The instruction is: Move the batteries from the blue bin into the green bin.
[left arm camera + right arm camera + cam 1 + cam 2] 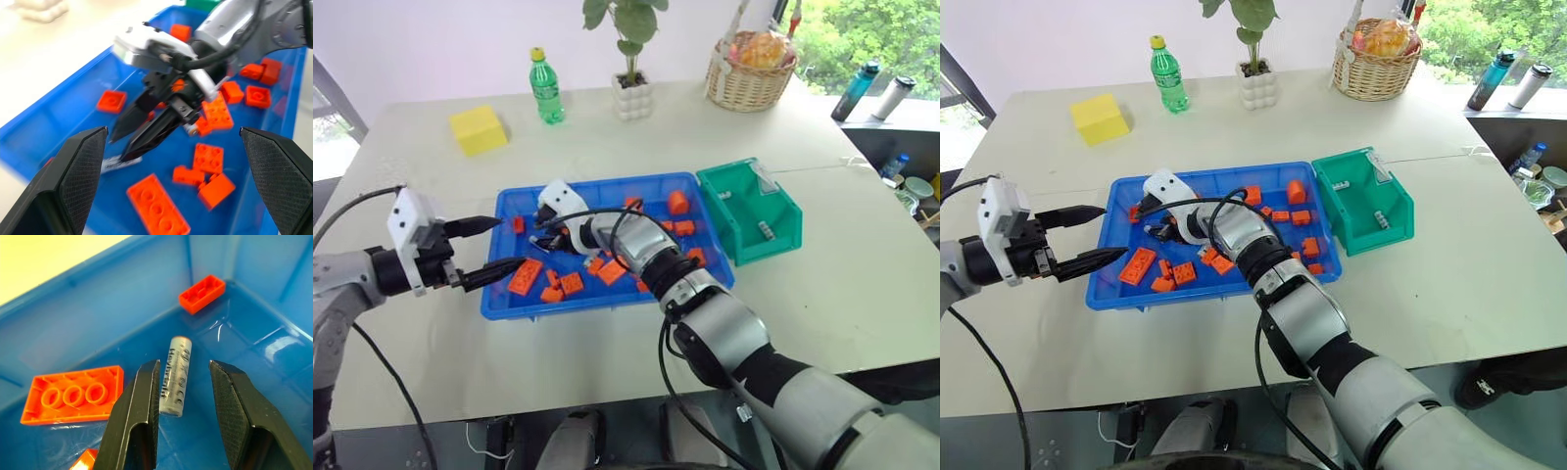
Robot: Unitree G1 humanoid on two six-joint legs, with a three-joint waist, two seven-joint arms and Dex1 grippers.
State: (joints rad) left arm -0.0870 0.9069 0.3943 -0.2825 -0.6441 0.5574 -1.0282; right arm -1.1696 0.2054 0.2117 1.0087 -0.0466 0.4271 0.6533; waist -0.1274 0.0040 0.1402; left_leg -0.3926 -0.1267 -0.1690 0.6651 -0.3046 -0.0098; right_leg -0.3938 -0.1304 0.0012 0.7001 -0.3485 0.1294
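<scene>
Head views: we're looking at the blue bin (499, 304) mid-table, orange bricks (525, 276) scattered in it, and the green bin (781, 233) touching its rim at approx 3 o'clock. Two batteries (765, 231) are already lying in the green bin. The right gripper (544, 238) is reaching into the blue bin's 10 o'clock area, pointing down at the floor of the tray. The left gripper (494, 247) is hovering at the bin's 9 o'clock rim, fingers apart, carrying nothing.

Left wrist view: we're seeing the right gripper from the front, tips nearly on the tray floor, w/ a pale battery (120, 161) lying partly under them. Motion blur is making the exact contact hard to read here.

Right wrist view: the battery (176, 376) is lying flat on the blue floor between the two black fingers (139, 411), which are standing apart, not yet clamped. It's sitting closer to one finger; whether it's touching, we can't tell. A long brick (73, 394) is lying just beside that finger, and a small brick (202, 293) at 12 o'clock near the tray corner.

Our read: we're mid-pick on a further battery. Next we're needing to close on it squarely, lift clear of the rim, then carry over to the green bin at 3 o'clock. How many batteries are remaining under the arm and among the bricks, we can't make out.
</scene>
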